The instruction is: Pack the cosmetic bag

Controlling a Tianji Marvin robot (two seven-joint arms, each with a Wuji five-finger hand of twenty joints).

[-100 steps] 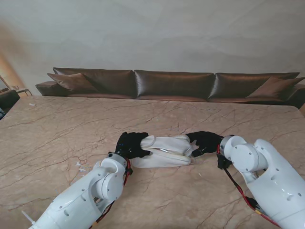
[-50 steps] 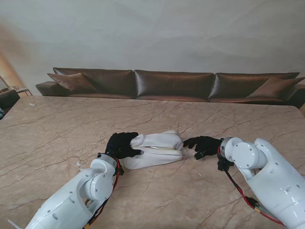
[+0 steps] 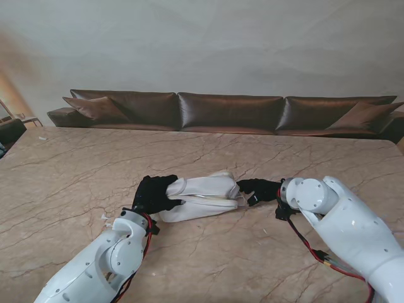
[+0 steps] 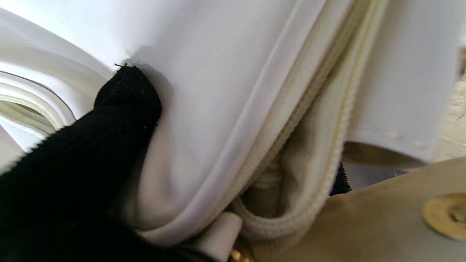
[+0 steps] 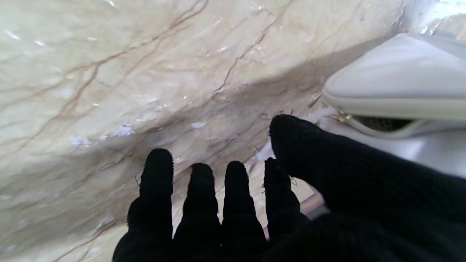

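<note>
While left hand [image 3: 156,193] grips the cosmetics bag [image 3: 201,195] — contents hidden — right hand [image 3: 257,188] hovers open.

Stand cam: high above shoulders, looking down and forward across desk [image 3: 76,164], sofa [image 3: 230,112] along far edge at 12 o'clock, arms entering from 5 and 7 o'clock corners.

Left wrist cam: looks along fingers [image 4: 123,105], very close, frame filled by white bag [image 4: 225,72] fabric and zipper.

Right wrist cam: looks along fingers [image 5: 158,182], near desk surface, marble veins large, bag end toward 3 o'clock.

Shared: bag in all three views; marble desk in stand and right wrist views.
</note>
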